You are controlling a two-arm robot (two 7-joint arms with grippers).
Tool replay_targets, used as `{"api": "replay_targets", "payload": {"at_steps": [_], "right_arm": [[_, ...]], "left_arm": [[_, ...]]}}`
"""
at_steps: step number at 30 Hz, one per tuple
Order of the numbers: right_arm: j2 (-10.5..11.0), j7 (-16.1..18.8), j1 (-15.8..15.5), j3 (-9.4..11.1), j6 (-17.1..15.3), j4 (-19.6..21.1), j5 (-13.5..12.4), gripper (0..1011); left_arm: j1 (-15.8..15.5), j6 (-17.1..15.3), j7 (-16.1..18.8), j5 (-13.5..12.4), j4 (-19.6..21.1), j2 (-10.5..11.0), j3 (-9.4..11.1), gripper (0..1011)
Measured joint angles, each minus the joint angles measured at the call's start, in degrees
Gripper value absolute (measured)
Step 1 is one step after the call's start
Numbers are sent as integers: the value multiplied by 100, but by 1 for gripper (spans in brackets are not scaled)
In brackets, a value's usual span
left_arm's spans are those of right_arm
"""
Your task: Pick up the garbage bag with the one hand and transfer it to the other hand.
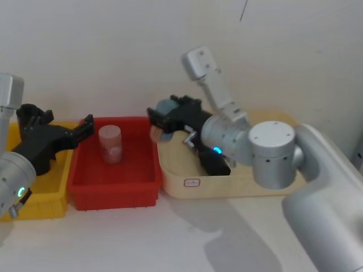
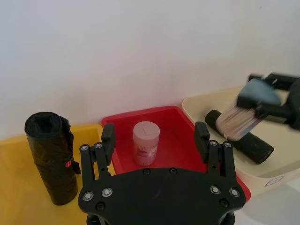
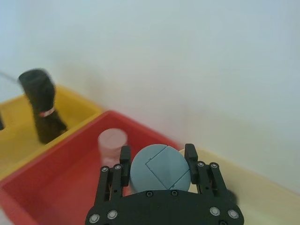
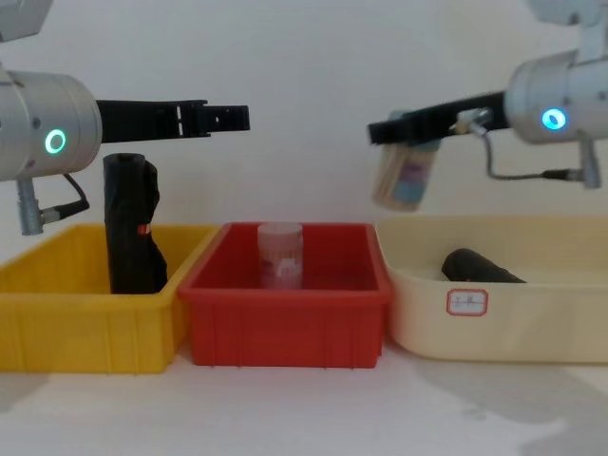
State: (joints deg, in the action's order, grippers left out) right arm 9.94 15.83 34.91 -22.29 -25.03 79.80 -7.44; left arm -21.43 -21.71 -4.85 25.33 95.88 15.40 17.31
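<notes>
The garbage bag (image 4: 128,228) is a black crinkled roll with a small red label. It stands upright in the yellow bin (image 4: 85,323), and also shows as the garbage bag (image 2: 49,154) and the garbage bag (image 3: 42,103). My green-lit left gripper (image 4: 218,117) hangs open above the bins, higher than the roll's top and to its right, holding nothing; it appears again as the left gripper (image 1: 85,127). My blue-lit right gripper (image 4: 389,131) is shut on a blue-lidded container (image 4: 406,180) in the air near the beige tray's left end.
A pink jar (image 4: 280,255) stands in the red bin (image 4: 285,323) in the middle. A second black roll (image 4: 480,268) lies in the beige tray (image 4: 532,323) on the right. A white wall stands close behind the bins.
</notes>
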Motion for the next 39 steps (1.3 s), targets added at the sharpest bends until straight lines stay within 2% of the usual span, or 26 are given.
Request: {"api": "replay_targets", "payload": {"at_steps": [1,6,14,22,23,28,29,33,39], "right_arm": [[35,-50,-59,110,27,109,-22,684],[144,-245,-252,411,126,378,-34,684],[286,-458,-540,658,247,557,55,684],[431,-458,-799,716,293,568,138,703],[455,-450,-839,721,300,568,151,762],[508,-426,-932,735,314,566,181,879],[515,-421,-945,737,316,565,186,932],[548,-404,-1005,744,326,563,205,1001],[562,-388,-1047,756,334,560,218,999]], "left_arm": [[0,0,0,0,0,0,0,1001],[0,0,0,0,0,0,0,1001],[0,0,0,0,0,0,0,1001],[0,0,0,0,0,0,0,1001],[0,0,0,0,0,0,0,1001],[0,0,0,0,0,0,0,1001],[0,0,0,0,0,0,0,1001],[0,0,0,0,0,0,0,1001],[0,0,0,0,0,0,0,1001]]}}
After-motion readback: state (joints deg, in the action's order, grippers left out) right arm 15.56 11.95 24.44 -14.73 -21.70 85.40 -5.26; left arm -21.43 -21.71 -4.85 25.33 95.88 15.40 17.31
